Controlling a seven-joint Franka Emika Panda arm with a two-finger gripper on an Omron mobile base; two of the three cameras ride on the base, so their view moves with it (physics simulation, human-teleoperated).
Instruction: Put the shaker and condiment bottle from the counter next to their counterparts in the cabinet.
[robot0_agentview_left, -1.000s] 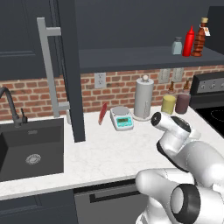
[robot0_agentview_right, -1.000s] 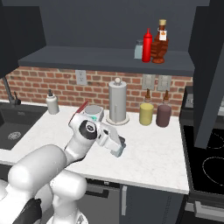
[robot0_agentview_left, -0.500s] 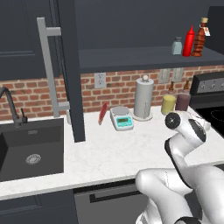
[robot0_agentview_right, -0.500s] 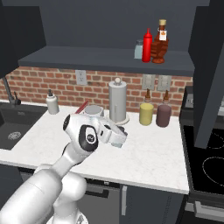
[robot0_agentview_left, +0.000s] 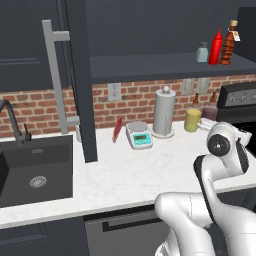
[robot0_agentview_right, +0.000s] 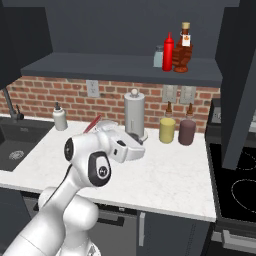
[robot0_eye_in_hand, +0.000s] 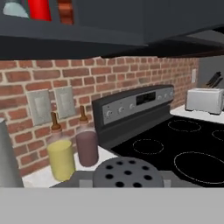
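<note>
Hand view: grey perforated cap of the shaker (robot0_eye_in_hand: 127, 173) at bottom centre, my jaws closed on it. Bottle (robot0_agentview_right: 183, 47) already on the cabinet (robot0_agentview_right: 120, 70) shelf, upper right. Next: lift shaker beside its twin (robot0_agentview_right: 158, 56).

1. Table (robot0_agentview_left: 130, 175): white marbled.
2. Cabinet (robot0_agentview_right: 120, 67): dark charcoal.
3. Squeeze bottle (robot0_agentview_right: 168, 51): bright red.
4. Condiment bottle (robot0_agentview_right: 183, 52): amber-brown, tan cap.
5. Wall (robot0_eye_in_hand: 109, 78): red brick.
6. Canisters (robot0_agentview_right: 167, 130): yellow, maroon.

Counter (robot0_agentview_left: 125, 175): white marbled stone, smooth. Back wall (robot0_agentview_left: 140, 102): rough red brick. Cabinet (robot0_agentview_right: 120, 67): matt charcoal; its bar handle (robot0_agentview_left: 54, 75): grey brushed metal.
</note>
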